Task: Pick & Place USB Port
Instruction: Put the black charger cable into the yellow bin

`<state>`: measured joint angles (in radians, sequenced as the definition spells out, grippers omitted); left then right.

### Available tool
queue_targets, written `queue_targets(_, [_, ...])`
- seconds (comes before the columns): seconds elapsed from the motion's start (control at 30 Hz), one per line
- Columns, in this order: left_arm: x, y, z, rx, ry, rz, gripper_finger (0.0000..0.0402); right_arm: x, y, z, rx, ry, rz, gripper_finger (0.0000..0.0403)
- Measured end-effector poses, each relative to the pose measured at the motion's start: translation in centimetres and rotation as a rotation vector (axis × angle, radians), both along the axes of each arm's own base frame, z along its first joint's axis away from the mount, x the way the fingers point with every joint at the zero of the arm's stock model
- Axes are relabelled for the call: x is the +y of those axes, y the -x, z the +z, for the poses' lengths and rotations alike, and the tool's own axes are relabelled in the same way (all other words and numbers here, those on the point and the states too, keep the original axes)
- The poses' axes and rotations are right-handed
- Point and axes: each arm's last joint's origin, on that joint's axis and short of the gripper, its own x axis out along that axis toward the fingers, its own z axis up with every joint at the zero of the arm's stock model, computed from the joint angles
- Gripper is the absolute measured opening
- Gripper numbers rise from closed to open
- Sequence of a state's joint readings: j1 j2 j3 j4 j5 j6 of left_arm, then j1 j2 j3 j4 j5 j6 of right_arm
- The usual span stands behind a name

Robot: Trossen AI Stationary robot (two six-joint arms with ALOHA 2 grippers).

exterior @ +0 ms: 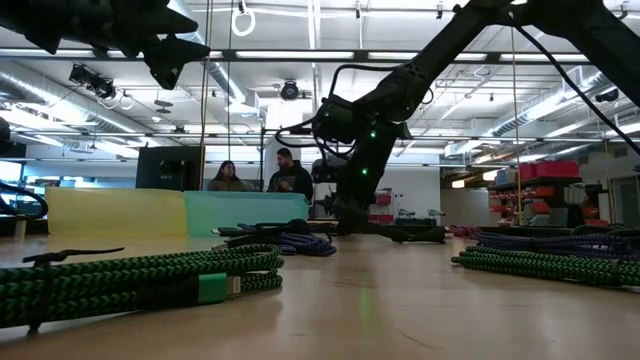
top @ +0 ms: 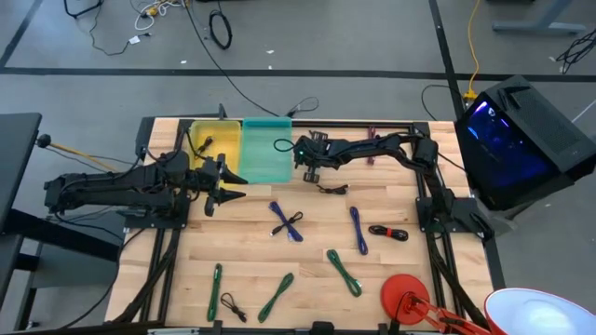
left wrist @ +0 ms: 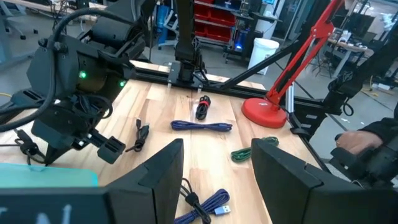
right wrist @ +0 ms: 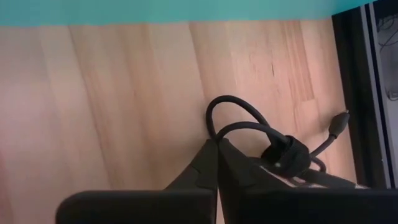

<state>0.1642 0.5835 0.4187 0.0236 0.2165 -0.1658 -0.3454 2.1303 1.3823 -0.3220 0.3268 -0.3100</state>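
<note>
Wooden plank tabletop (top: 251,261), pale and matte, seen from above and framed by black rails. Near the upper left of the high view, two shallow rectangular plastic bins side by side: a yellow bin (top: 212,140) and a teal bin (top: 264,160).

Task judged to be at an early stage, at the pick. Right end effector (top: 310,160) reaching across the upper centre of the high view, just right of the teal bin, low over the wood. Fingers closed, tips meeting. In the right wrist view, a thin black cable (right wrist: 273,149), smooth and rubbery, coiled and bound by a dark tie, lying against one side of those closed fingers, with its small plug (right wrist: 339,123) sticking out near the rail. Cannot tell whether actually pinched or merely touched. Not yet lifted, not yet in a bin.

Left end effector (top: 226,186) at centre left, just below the yellow bin, fingers apart and empty, waiting.

A small dark loop (top: 282,144) at the teal bin's right edge, part of the thin black cable at the closed fingers; not yet delivered.

Much left to sort, by the look of it. Scattered across the lower half:
- braided blue cables (top: 287,221), soft and woven, tied in bundles
- braided green cables (top: 343,272)
- a black and red cable (top: 387,232)

Round red lamp base (top: 403,293), glossy, at lower right.
</note>
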Motion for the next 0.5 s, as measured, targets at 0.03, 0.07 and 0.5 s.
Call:
queue_targets(0.03, [0.0,0.0,0.0,0.000,0.000,0.003,0.0193,0.0,0.0,0.0,0.002,-0.003,0.002,0.0002])
queue_targets(0.07, [0.0,0.0,0.0,0.000,0.000,0.003,0.0193,0.2,0.0,0.2,0.006,-0.008,0.006,0.0001])
queue_targets(0.5, [0.1,0.0,-0.2,0.025,-0.007,0.035,0.0193,2.5,-1.3,7.3,-0.006,0.067,0.043,0.0000])
